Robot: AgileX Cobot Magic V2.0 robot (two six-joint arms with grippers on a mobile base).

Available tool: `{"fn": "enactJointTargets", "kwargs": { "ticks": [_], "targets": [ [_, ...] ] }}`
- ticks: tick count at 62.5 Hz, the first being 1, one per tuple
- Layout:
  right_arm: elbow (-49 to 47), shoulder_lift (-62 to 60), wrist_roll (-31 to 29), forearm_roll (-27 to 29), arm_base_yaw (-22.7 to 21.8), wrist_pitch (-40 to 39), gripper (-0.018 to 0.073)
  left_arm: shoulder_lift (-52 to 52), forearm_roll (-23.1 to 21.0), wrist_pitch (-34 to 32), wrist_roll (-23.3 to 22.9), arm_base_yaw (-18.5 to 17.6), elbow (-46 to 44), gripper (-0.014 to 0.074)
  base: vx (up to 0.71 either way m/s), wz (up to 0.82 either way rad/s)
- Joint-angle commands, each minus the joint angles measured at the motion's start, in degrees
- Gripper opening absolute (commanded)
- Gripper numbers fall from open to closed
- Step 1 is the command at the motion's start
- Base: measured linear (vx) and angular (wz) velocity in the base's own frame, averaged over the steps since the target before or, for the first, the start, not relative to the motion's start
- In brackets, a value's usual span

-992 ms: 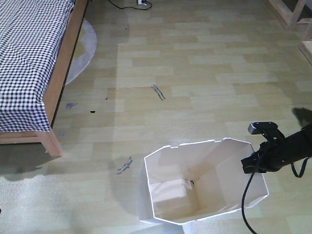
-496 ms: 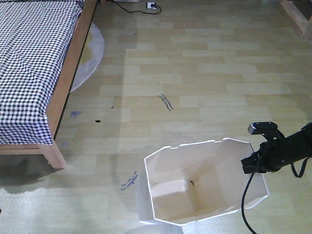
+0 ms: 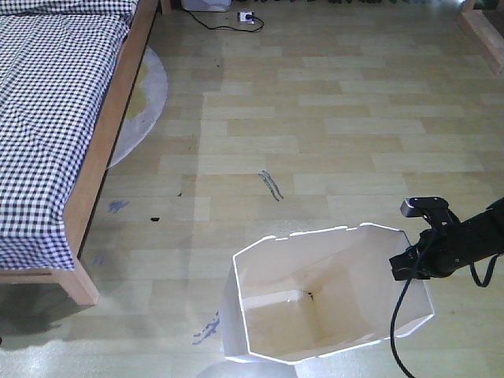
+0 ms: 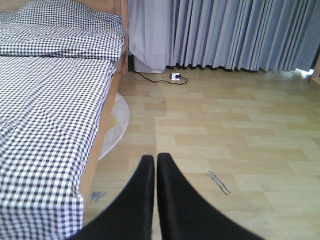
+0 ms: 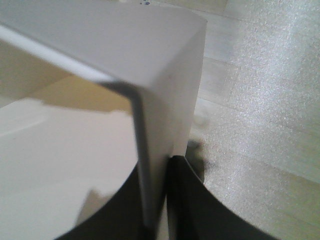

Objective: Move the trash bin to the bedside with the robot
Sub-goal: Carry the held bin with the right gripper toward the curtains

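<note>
The white trash bin [image 3: 331, 295] is held off the floor at the bottom centre of the front view, cream inside. My right gripper [image 3: 409, 264] is shut on its right rim; in the right wrist view my right gripper [image 5: 157, 165] has one finger inside and one outside the bin wall [image 5: 170, 75]. The bed [image 3: 55, 126] with gingham bedding and a wooden frame is at the left, about a metre from the bin. My left gripper [image 4: 155, 160] is shut and empty, held above the floor and pointing along the bedside [image 4: 102, 130].
A round grey rug [image 3: 138, 106] lies half under the bed. A white power strip with a black cable [image 3: 240, 17] lies on the floor at the far end. Grey curtains [image 4: 225, 35] hang at the far wall. Wooden furniture shows at the top right.
The floor and bed have slid downward in the front view while the bin and right gripper keep their place in the frame. The bed's corner post now sits lower left.
</note>
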Motion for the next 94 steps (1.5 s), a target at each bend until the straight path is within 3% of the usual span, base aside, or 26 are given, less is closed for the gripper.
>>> {"fn": "enactJointTargets", "kwargs": {
  "ticks": [1,94],
  "targets": [
    [-0.82,-4.0,0.01,3.97,-0.11,9.57,-0.0005,-0.83,-0.24,-3.95,-0.35,0.03,0.67,-0.0006,0.26,-0.03],
    [-0.82,-4.0,0.01,3.97,-0.11,9.52,-0.0005,-0.83,-0.24,-3.95,-0.35,0.03,0.67,-0.0006,0.26,-0.01]
  ]
}}
